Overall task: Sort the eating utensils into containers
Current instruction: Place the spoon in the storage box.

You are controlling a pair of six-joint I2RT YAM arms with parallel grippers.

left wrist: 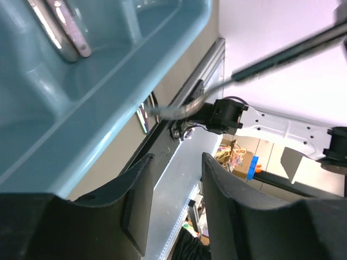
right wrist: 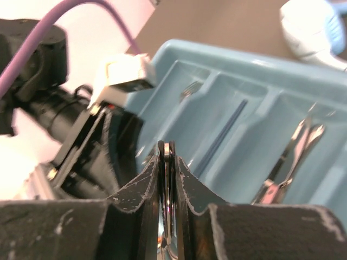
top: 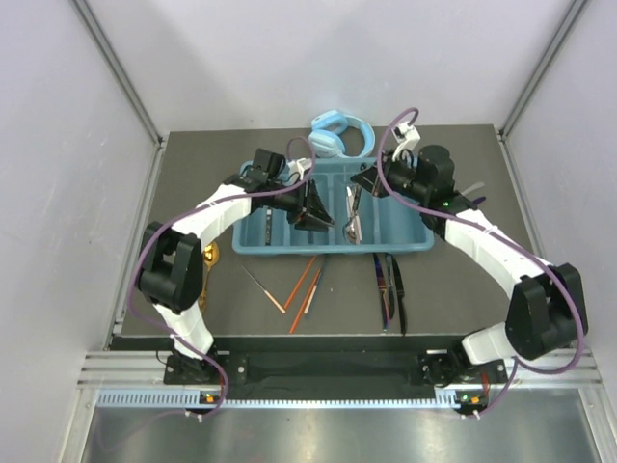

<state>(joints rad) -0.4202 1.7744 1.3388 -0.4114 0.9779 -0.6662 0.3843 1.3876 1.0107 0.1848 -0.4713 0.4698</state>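
Note:
The teal tray (top: 405, 236) lies mid-table, its long containers side by side. My right gripper (top: 360, 187) hangs over it, shut on a slim utensil (right wrist: 167, 147) with a dark handle and a silver core, seen edge-on between the fingers (right wrist: 191, 176). The left wrist view shows that utensil (left wrist: 282, 53) slanting through the air beside the tray (left wrist: 97, 108). My left gripper (top: 313, 209) is just to its left, over the tray, open (left wrist: 176, 162) with nothing between its fingers. Silver utensils (right wrist: 293, 157) lie in one container. Orange chopsticks (top: 305, 285) and dark knives (top: 390, 289) rest on the mat.
Light blue headphones (top: 337, 135) sit behind the tray. A gold spoon (top: 209, 256) lies by the left arm and a thin stick (top: 262, 284) near the chopsticks. A fork (right wrist: 188, 91) lies in a far container. Walls close in on both sides.

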